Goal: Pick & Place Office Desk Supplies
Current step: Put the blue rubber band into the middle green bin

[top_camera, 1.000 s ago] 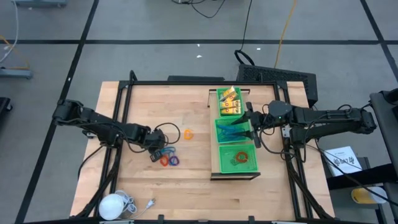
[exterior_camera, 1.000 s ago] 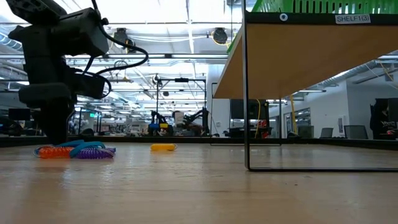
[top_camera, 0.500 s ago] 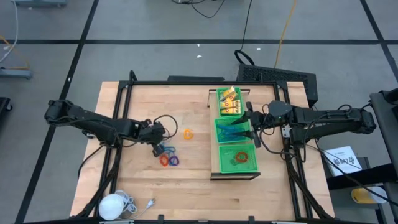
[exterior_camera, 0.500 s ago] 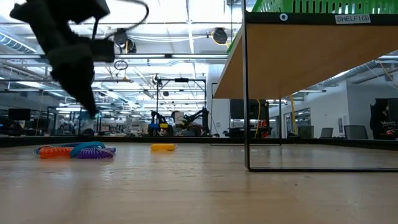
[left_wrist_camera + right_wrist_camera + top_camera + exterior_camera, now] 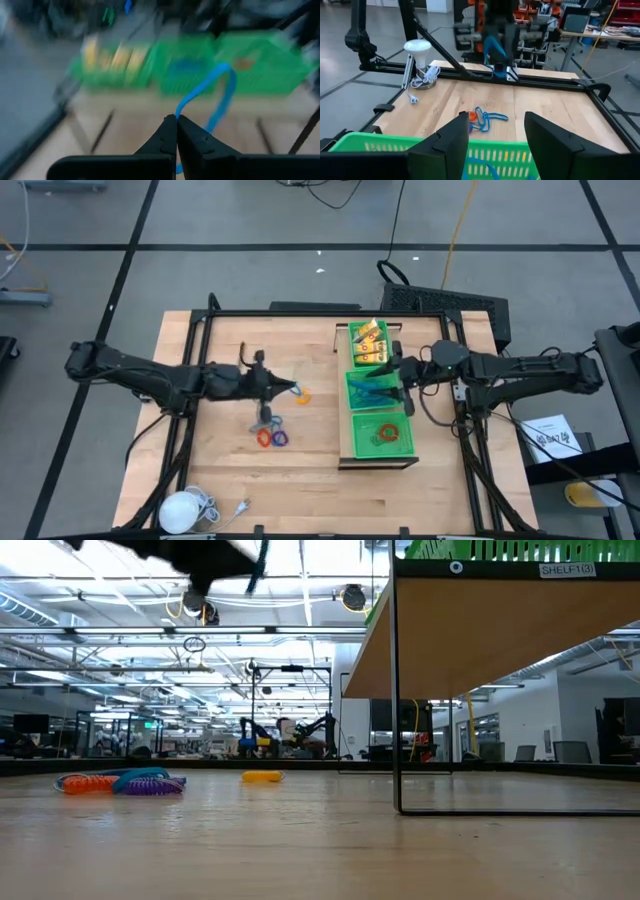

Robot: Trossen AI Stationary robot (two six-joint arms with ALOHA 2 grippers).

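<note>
The left arm has swung up off the table and toward the green tray (image 5: 378, 400), its left gripper (image 5: 176, 131) pinched tight on a blue ring (image 5: 210, 97) dangling in the air. So one more ring is on its way over. The right gripper (image 5: 495, 145) waits half-spread over the tray. Red, purple and orange rings (image 5: 272, 437) remain on the wood.

robotics lab: desks (image 5: 600, 35), ceiling lights (image 5: 300, 565)

A blue ring (image 5: 216, 95) hangs pinched above the table; red (image 5: 264, 438) and purple rings (image 5: 281, 438) lie at its six o'clock, an orange ring (image 5: 302, 394) just beside it at three.
</note>
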